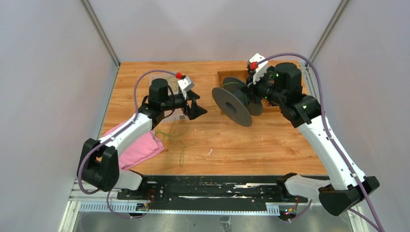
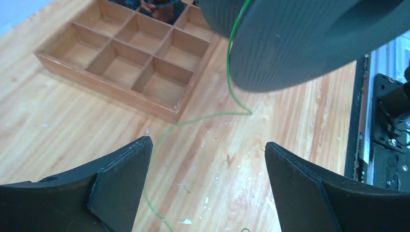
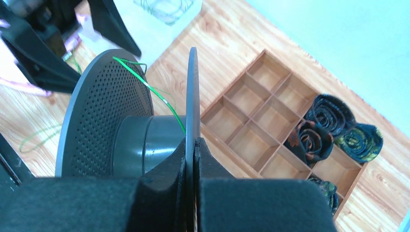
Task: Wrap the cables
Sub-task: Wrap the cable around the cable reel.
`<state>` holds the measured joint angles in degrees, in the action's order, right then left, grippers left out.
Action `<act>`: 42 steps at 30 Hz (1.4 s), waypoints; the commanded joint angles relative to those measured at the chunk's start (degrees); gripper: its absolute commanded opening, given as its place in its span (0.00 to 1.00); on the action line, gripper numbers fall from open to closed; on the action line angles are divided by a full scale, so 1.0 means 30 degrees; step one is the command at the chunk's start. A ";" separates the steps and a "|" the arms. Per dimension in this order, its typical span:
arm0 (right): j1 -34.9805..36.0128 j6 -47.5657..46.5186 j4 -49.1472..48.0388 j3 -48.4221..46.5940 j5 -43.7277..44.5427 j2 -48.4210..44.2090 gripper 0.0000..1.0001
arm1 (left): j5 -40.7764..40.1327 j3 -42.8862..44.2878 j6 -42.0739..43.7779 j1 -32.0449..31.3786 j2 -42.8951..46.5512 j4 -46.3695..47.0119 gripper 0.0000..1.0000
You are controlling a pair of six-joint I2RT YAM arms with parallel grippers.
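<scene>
In the top view my right gripper (image 1: pixel 251 92) holds a big black spool (image 1: pixel 232 106) on its side above the table. The right wrist view shows that gripper (image 3: pixel 193 142) shut on the spool's (image 3: pixel 106 116) thin flange. A thin green cable (image 3: pixel 150 88) runs over the perforated flange to the hub. From the spool (image 2: pixel 300 43) the cable (image 2: pixel 212 115) drops to the table and passes near my left gripper (image 2: pixel 208 145), which is open with nothing between its fingers. More of the cable (image 1: pixel 174 134) lies in loose loops below the left gripper (image 1: pixel 198 110).
A wooden compartment tray (image 1: pixel 223 74) sits at the back behind the spool, its walls (image 2: pixel 106 87) close to the cable. Rolled dark fabrics (image 3: pixel 329 113) fill some of its cells. A pink cloth (image 1: pixel 138 147) lies by the left arm. A clear box (image 3: pixel 167 9) stands further back.
</scene>
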<state>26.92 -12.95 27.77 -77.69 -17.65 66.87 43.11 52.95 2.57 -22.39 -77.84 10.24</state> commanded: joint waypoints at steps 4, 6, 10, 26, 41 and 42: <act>-0.0211 0.2117 0.1071 -0.3084 0.0234 0.0173 0.01 | 0.1858 -0.0340 0.0928 -0.1031 -0.1513 0.1604 0.96; -0.0212 0.2493 0.1154 -0.3442 0.0312 0.0315 0.01 | 0.1781 -0.0669 0.0771 -0.1579 -0.1988 0.2939 0.96; -0.0264 0.3020 0.1383 -0.4082 0.0346 0.0625 0.01 | 0.0820 -0.1375 0.1405 -0.2582 -0.2818 0.5856 0.96; -0.0694 0.3879 0.2205 -0.5696 -0.0166 0.0942 0.01 | -0.0039 -0.2934 -0.0455 -0.2969 -0.6830 1.5699 0.81; -0.1137 0.4307 0.2891 -0.6701 -0.0533 0.1003 0.01 | -0.0825 -0.1176 0.3653 -0.3589 -0.7765 1.1637 0.65; -0.1211 0.4356 0.2915 -0.6761 -0.0573 0.1030 0.01 | -0.0732 -0.1092 0.3791 -0.3644 -0.7820 1.1549 0.64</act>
<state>24.69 -1.98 38.39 -94.52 -18.06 70.19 40.45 47.46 9.69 -32.40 -99.74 46.41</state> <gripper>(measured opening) 0.030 0.660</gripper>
